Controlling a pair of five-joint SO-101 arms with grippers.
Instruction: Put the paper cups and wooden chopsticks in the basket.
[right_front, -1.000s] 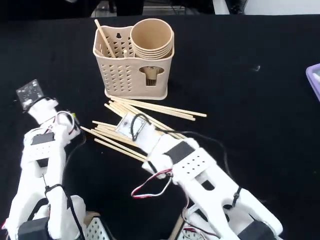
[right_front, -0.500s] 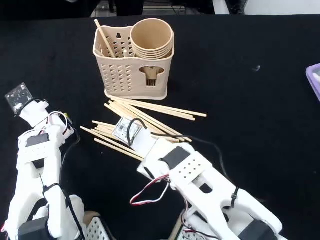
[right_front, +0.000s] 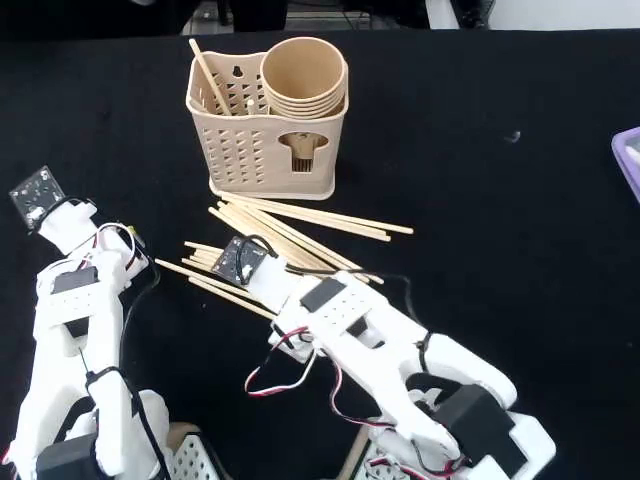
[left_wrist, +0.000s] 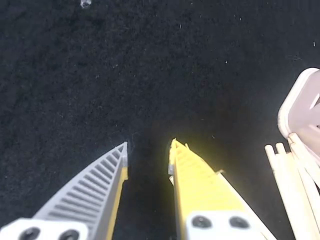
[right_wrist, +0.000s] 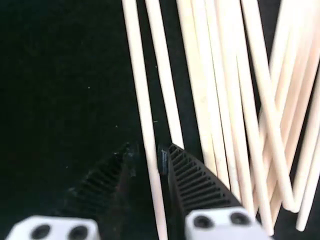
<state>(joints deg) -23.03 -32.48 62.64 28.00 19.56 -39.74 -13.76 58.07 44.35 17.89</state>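
Slid right gripper (right_wrist: 145, 150) toward 9 o'clock across the sticks (right_front: 290, 222); ended straddling one stick (right_wrist: 141, 100), jaws slightly apart, not pinching. Backed left gripper (left_wrist: 148, 150) off toward 9, jaws spread over table (left_wrist: 150, 60). Already got cups (right_front: 303, 70) in basket (right_front: 250, 155) at 12. Probably set for a grab.

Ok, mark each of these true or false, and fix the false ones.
1. The paper cups sit stacked inside the basket. True.
2. The basket holds no chopsticks. False: one wooden chopstick leans in the compartment beside the cups.
3. The left gripper grips a chopstick. False: it is open and empty over the bare black table.
4. A loose chopstick runs between the fingers of the right gripper. True.
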